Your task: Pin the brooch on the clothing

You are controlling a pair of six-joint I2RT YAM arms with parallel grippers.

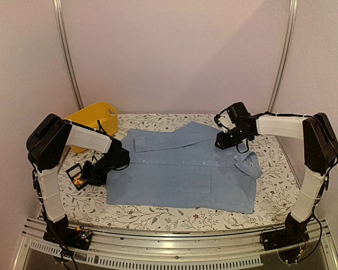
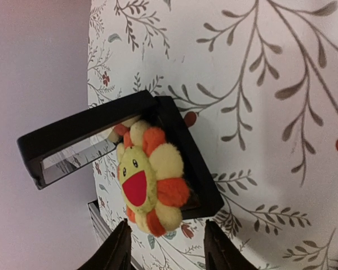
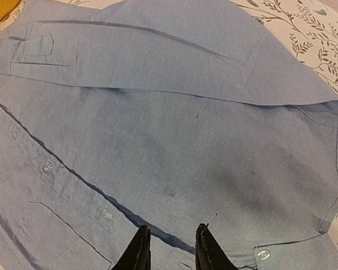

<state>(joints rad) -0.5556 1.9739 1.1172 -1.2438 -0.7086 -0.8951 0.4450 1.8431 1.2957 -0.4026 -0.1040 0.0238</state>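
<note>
Here the left gripper (image 2: 166, 247) at the bottom of its wrist view stands partly open, grasping nothing, the brooch (image 2: 149, 185) just above its tips in an open black box (image 2: 73, 132); the right gripper (image 3: 170, 247), narrowly apart and empty, hovers bottom centre over the clothing (image 3: 158, 140)

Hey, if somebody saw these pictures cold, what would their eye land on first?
Probably the flower brooch with its red laughing mouth, sitting in an open black box on the left side of the table, just ahead of the open left pincer. Next come the light blue shirt, spread flat across the middle, and the yellow basin at the far left corner.
</note>
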